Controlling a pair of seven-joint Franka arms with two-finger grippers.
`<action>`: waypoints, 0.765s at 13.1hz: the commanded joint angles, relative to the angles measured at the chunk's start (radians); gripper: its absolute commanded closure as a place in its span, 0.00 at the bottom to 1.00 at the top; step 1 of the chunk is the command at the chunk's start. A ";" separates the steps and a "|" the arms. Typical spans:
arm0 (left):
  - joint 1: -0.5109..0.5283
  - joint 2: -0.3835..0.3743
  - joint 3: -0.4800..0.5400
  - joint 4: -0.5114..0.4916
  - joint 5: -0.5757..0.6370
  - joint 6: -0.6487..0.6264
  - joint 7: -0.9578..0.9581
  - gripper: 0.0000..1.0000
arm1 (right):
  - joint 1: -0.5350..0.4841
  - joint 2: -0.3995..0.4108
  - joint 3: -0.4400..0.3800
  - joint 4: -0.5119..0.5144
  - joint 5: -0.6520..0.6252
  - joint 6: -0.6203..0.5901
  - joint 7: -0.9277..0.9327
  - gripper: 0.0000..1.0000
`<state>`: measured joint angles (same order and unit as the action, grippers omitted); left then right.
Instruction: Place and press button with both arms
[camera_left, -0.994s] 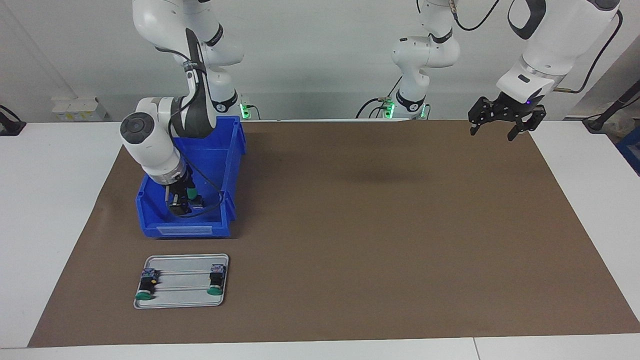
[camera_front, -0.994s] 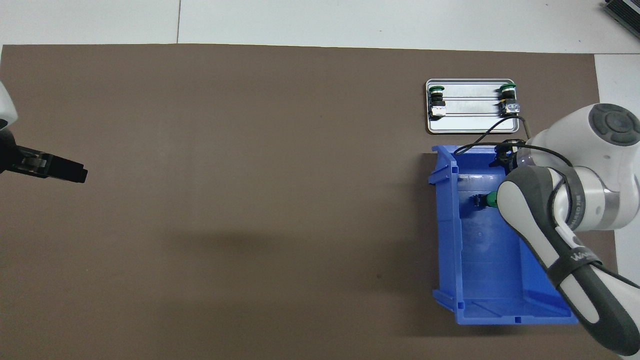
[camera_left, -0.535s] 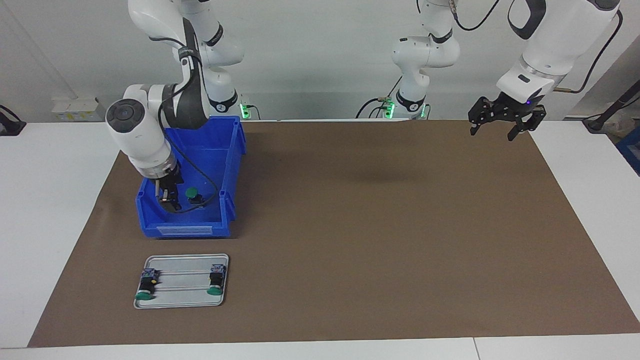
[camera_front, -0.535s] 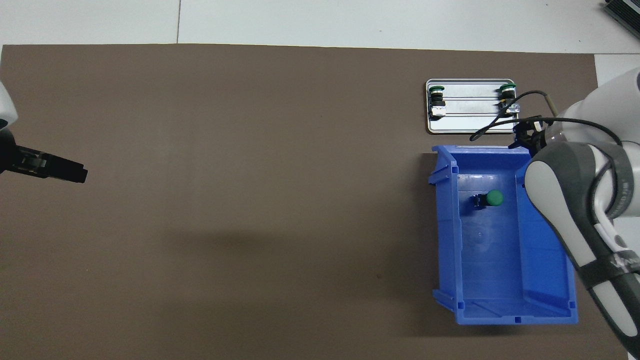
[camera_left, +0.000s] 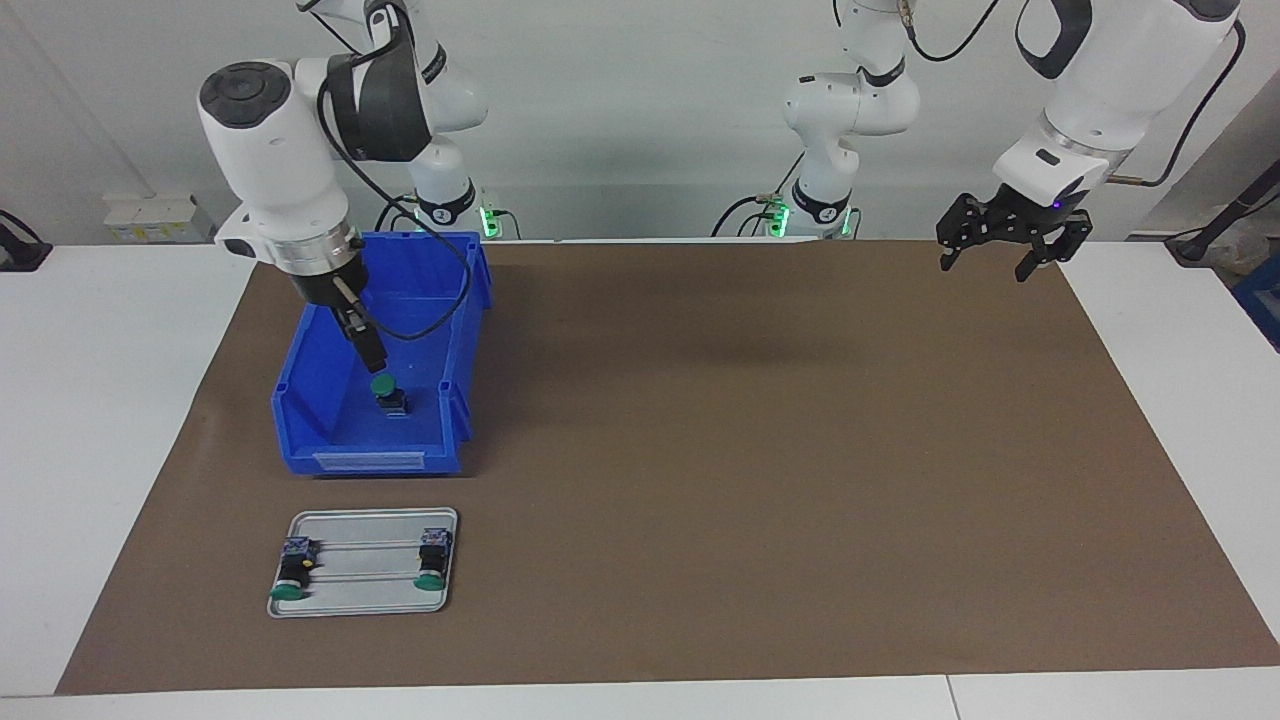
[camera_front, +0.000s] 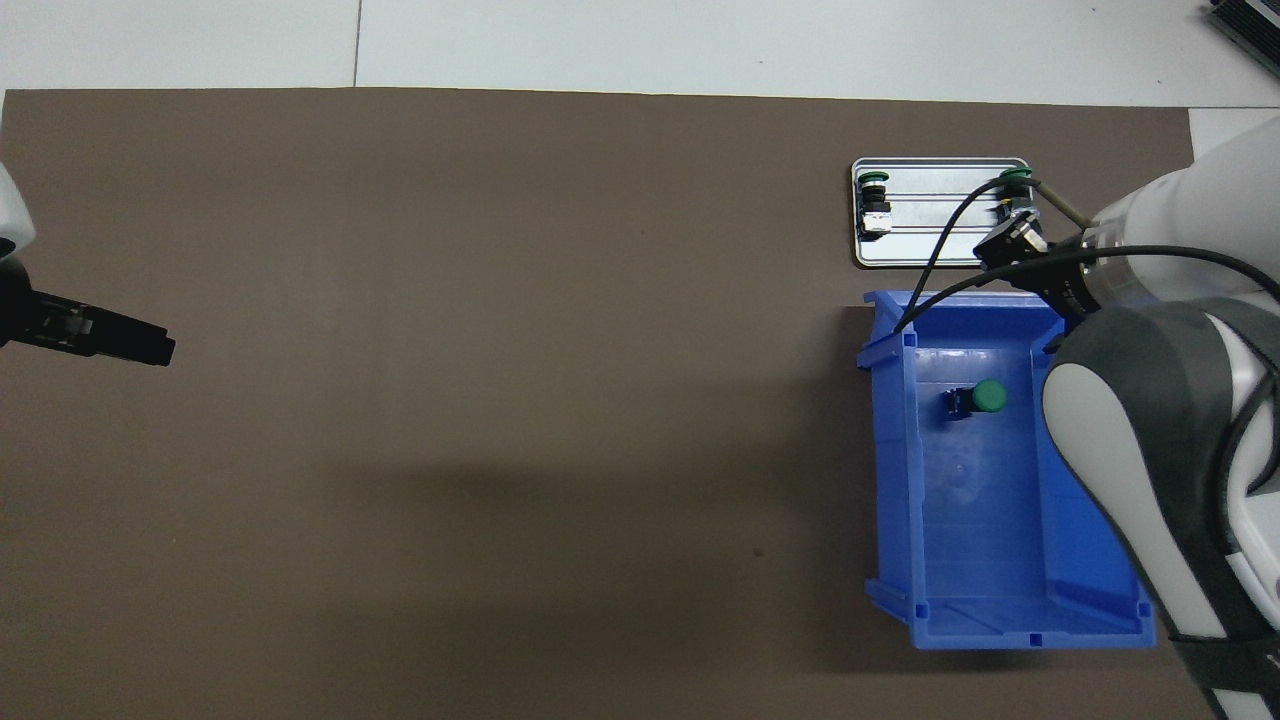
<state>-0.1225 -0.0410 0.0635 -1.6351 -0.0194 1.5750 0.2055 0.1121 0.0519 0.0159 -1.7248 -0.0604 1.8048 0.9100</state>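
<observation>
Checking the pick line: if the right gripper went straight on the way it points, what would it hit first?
Probably the button in the blue bin, well below the right gripper; depth is unclear, so it might pass beside it.

My right claw (camera_left: 362, 345) hangs over the blue bin (camera_left: 300, 415), empty, well above the button (camera_left: 385, 392) standing in the bin. Two more buttons lie on the metal tray (camera_left: 365, 590) near the bin. My left claw (camera_left: 1003, 245) waits open, well apart.

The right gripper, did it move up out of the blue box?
Yes. The right gripper has risen from low inside the blue bin to above the green button left there.
</observation>
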 joint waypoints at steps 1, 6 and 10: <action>0.009 -0.030 -0.007 -0.034 0.016 0.011 0.011 0.00 | -0.011 -0.035 0.013 0.004 0.028 -0.019 -0.234 0.09; 0.009 -0.030 -0.007 -0.035 0.016 0.011 0.011 0.00 | -0.012 -0.050 0.021 0.033 0.062 -0.044 -0.646 0.06; 0.009 -0.030 -0.007 -0.035 0.016 0.011 0.011 0.00 | -0.032 -0.040 0.010 0.148 0.090 -0.189 -0.836 0.06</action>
<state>-0.1225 -0.0410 0.0635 -1.6352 -0.0194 1.5750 0.2055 0.1042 0.0056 0.0263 -1.6392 0.0009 1.6890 0.1778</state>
